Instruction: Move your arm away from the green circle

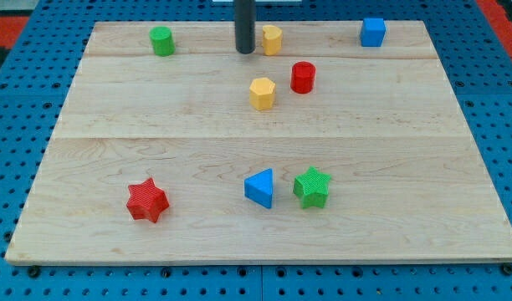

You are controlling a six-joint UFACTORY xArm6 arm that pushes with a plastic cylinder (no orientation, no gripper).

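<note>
My tip [244, 51] sits near the view's top of the wooden surface [156, 109], just beside a yellow block [272, 39] on its right. The green circle [161, 41] stands well apart to the view's left. There is no gripper here, only a rod, so nothing is held. I think sliding toward the view's right makes the gap bigger.

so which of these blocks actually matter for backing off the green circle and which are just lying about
Part of the job:
green circle, at the view's top left
my tip, to its right, close beside the yellow block

Just lying about:
yellow hexagon
red cylinder
blue cube
red star
blue triangle
green star
</note>
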